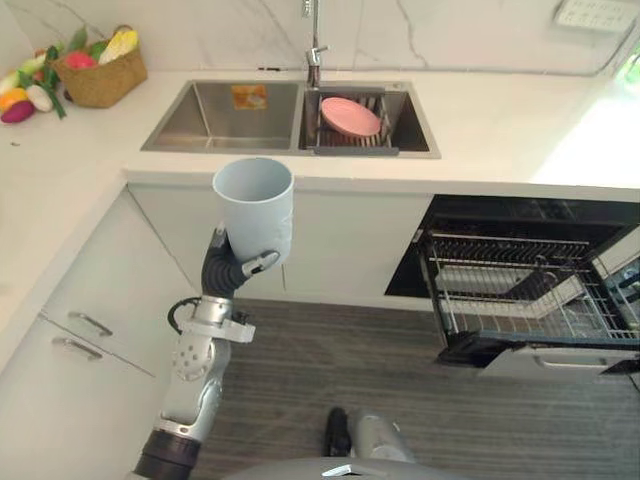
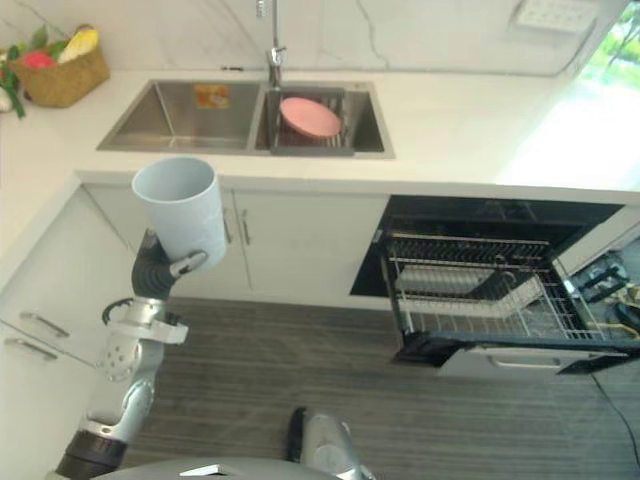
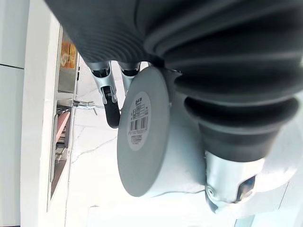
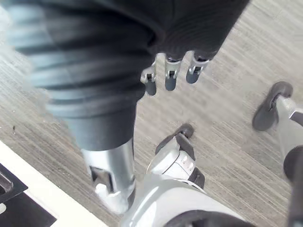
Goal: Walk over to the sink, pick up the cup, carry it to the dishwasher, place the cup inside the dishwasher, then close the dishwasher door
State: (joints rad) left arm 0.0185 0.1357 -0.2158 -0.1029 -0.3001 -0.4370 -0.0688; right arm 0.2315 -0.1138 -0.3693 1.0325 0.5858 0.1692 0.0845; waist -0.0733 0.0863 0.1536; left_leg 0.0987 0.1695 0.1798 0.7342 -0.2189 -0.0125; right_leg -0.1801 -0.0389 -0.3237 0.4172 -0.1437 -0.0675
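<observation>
cup (image 1: 253, 205) upright, left hand (image 1: 228, 266) — apparently — round base

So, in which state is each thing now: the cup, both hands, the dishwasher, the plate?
left hand: shut on the cup.
cup: upright, in the air.
right hand: open, holding nothing.
dishwasher door: open.
dishwasher rack: pulled out.
pink plate: lying on a rack in the sink.
</observation>
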